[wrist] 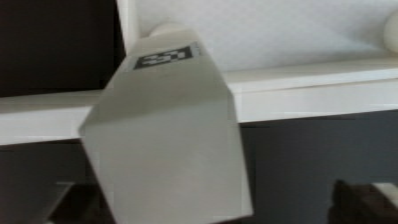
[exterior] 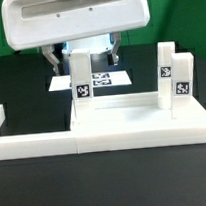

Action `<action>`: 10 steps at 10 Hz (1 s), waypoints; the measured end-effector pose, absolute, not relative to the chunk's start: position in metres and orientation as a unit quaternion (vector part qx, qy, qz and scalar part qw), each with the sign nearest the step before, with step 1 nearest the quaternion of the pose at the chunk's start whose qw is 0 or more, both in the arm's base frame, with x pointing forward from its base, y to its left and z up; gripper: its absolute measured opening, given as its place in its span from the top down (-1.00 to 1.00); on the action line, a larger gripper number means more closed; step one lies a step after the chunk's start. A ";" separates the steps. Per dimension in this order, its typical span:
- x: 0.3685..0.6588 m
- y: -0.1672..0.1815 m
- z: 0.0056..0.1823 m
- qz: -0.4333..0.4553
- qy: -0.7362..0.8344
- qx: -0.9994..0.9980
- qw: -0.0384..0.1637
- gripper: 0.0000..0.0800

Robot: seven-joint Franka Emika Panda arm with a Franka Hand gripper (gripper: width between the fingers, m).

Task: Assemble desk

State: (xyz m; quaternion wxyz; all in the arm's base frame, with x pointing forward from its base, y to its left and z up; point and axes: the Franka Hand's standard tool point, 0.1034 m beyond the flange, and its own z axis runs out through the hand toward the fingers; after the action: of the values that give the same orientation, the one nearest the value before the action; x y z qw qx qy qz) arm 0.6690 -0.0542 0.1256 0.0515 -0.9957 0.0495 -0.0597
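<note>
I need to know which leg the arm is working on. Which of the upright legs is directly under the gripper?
The lone leg toward the exterior view's left, below the gripper. The two others stand together at that view's right.
</note>
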 end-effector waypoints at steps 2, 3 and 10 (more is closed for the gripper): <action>0.669 -0.054 0.125 -0.055 0.131 -0.988 0.056 0.25; 0.669 -0.057 0.126 -0.055 0.160 -0.984 0.057 0.70; 0.664 -0.062 0.125 -0.040 0.167 -0.984 0.046 1.00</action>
State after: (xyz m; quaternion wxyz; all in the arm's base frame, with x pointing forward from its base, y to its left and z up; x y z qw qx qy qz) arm 0.6643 -0.0624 0.1253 0.0460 -0.9840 0.1674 -0.0401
